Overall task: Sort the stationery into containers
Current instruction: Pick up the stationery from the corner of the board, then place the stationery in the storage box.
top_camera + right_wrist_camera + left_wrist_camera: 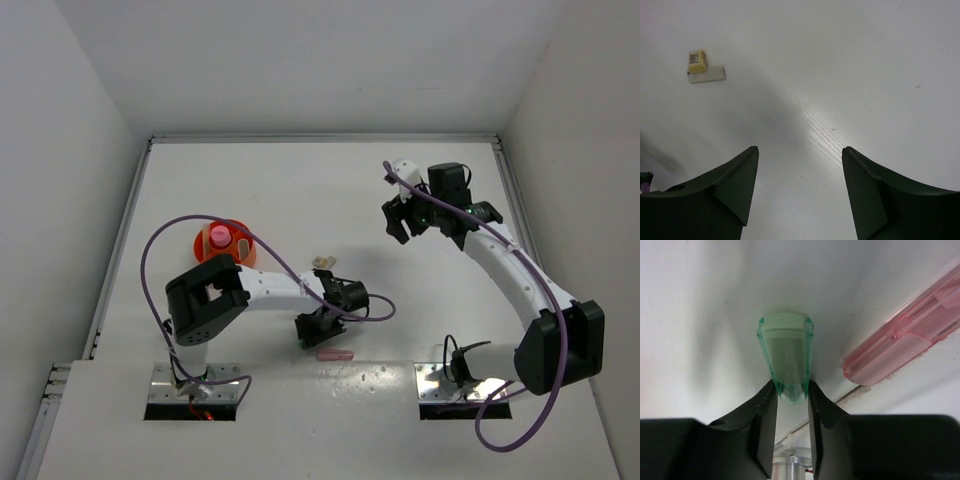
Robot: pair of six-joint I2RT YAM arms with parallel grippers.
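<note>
Now, with the left pincer clenched on the green bar mid-frame, lift straight, avoiding the pink bar at right.

I see 1 round orange tub near the worktop's left edge, with a pink-capped tube inside. 1 clear green bar and 1 clear pink bar lie close together toward the near edge. 1 beige block sits mid-worktop.

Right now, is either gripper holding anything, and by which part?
The left gripper has its fingers closed against both sides of the green bar, at its near end. The right gripper is open and holds nothing.
</note>
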